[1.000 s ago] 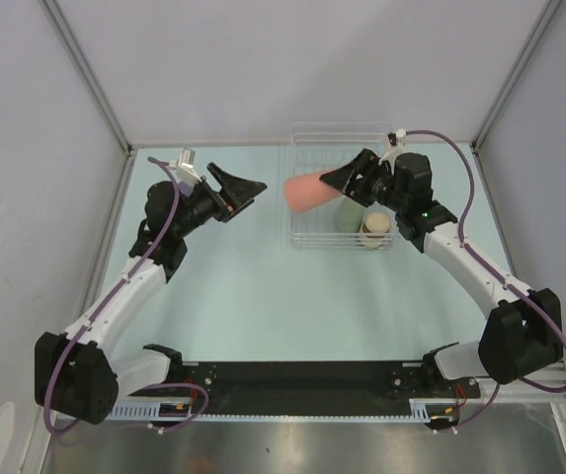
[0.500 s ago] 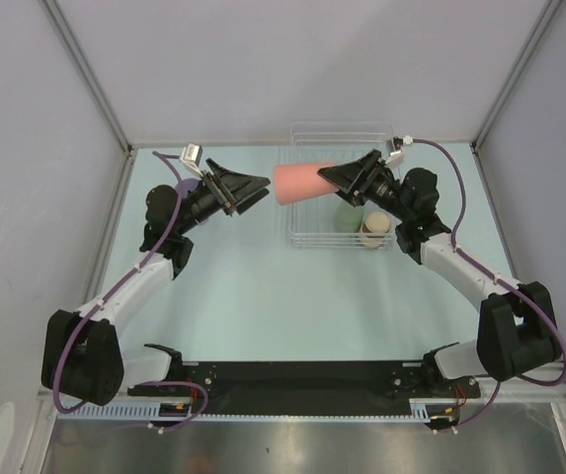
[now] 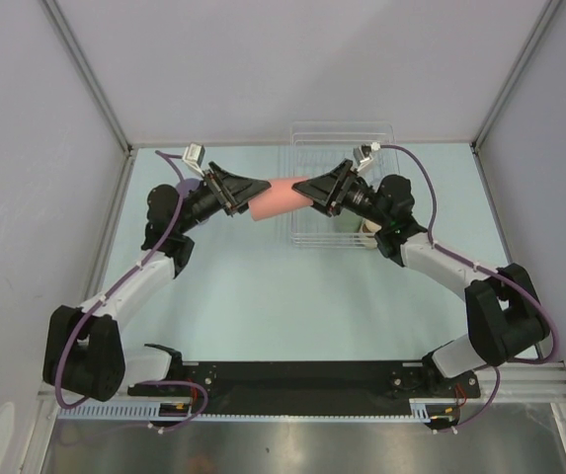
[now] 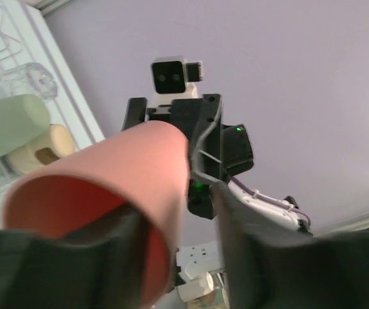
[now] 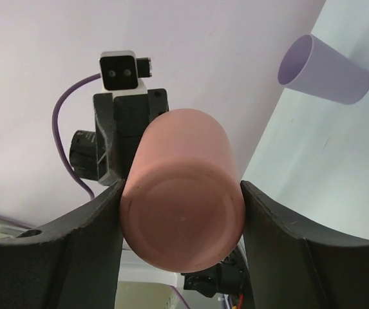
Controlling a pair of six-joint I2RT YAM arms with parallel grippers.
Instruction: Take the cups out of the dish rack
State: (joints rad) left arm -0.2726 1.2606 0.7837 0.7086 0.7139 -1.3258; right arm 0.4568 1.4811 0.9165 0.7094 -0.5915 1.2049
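**Right hand holds salmon cup out to the left hand above the counter**

Right hand [image 3: 307, 190] is pressed shut on the salmon-red cup [image 3: 275, 196], one finger on each side of its closed base. The cup lies level in the air, its open mouth turned toward the left arm, just left of the dish rack's near-left corner and above the counter [image 3: 263, 286].

Left hand [image 3: 253, 190] meets the cup at the mouth end. Its fingers are partly spread and straddle the rim. The left wrist view shows a gap between one finger [image 4: 268, 257] and the cup wall, so that hand is not clamped on the cup.

Behind the right arm, the clear dish rack [image 3: 342, 128] stands at the far side of the counter. A pale green cup [image 4: 10, 125] and a beige cup [image 4: 42, 151] sit in it side by side.

A lilac cup [image 5: 326, 71] sits on the counter, well apart from the rack, by the left arm
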